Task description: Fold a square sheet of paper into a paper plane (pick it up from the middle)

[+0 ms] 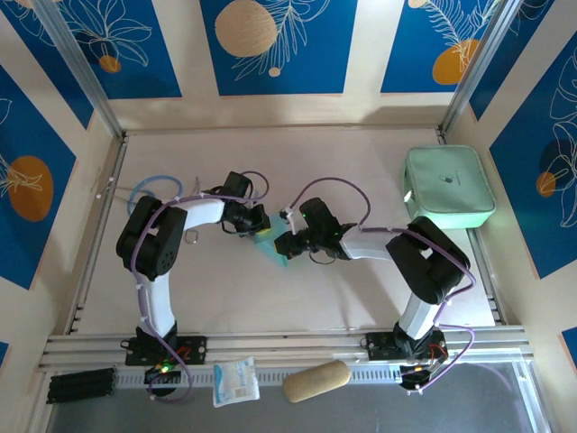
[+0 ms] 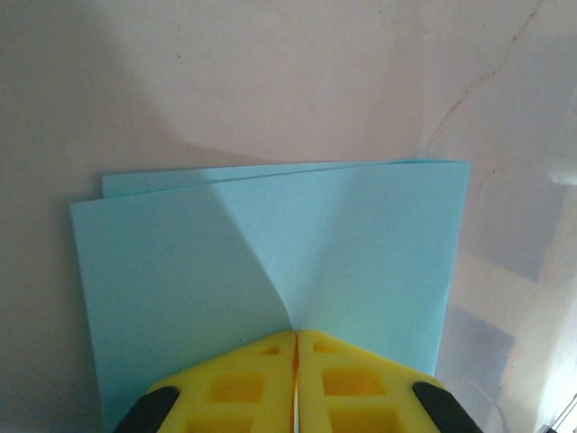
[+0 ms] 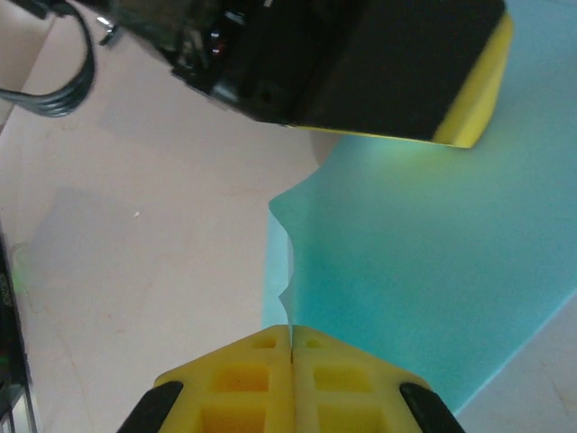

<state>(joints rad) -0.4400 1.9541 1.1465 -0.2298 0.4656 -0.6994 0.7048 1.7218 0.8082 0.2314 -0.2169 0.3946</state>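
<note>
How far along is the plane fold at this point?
Early. Done: the square sheet of paper is doubled over once, two layers showing at its far edge. In hand: the left gripper and right gripper are each shut on an edge of it, mid-table. Left: no pointed nose or wing folds yet, so most of the dart shaping remains.

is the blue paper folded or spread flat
Folded: the paper is doubled, a second layer's edge peeking out behind the top layer.

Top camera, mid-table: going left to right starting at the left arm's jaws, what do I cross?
In order: left gripper → light-blue sheet → right gripper → mint-green case.
</note>
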